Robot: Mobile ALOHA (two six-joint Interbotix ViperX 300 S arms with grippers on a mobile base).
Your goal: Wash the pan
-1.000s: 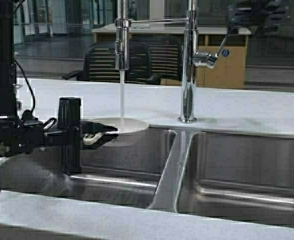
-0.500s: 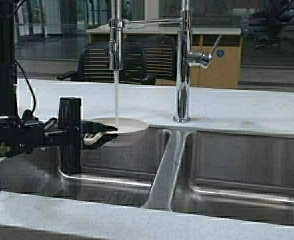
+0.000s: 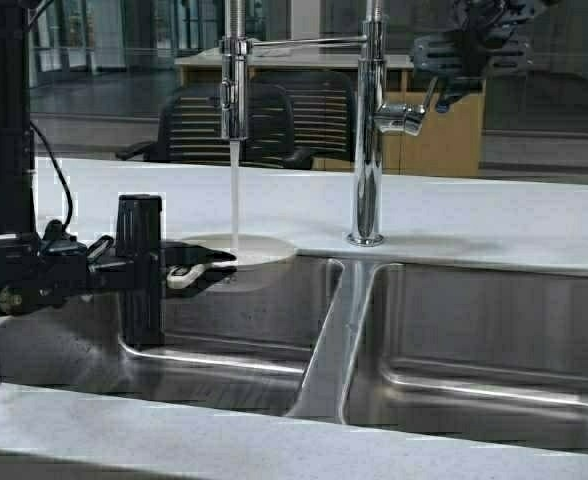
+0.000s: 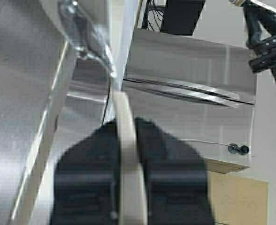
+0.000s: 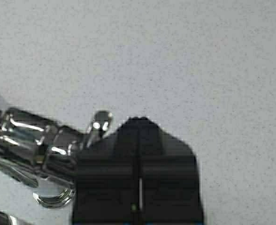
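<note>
High view. The pan (image 3: 242,250) is held level over the back of the left basin (image 3: 224,320), directly under the spout (image 3: 234,95) of the tap (image 3: 367,130). A stream of water (image 3: 235,195) falls from the spout onto the pan's upper face. The left gripper (image 3: 202,266) clamps the pan's short white handle (image 3: 182,276) from the side away from the tap. The right gripper (image 3: 452,62) is raised beside the top of the tap, just above and close to the lever (image 3: 424,108); contact with the lever cannot be judged from here. The right basin (image 3: 494,340) lies on the far side of the divider from the pan. The counter (image 3: 474,215) runs behind both basins, at the tap's base.

Left wrist view. The two black fingers (image 4: 88,183) of the left gripper (image 4: 126,136) are pressed against either side of the cream handle (image 4: 127,159), gripping it. Steel sink wall (image 4: 189,103) lies beyond. The right arm (image 4: 268,42) appears farther off.

Right wrist view. The right gripper (image 5: 139,123) has its fingers pressed together with nothing between them. It hangs over the speckled counter (image 5: 185,56), with the chrome lever (image 5: 98,125) just beside the fingertips.
</note>
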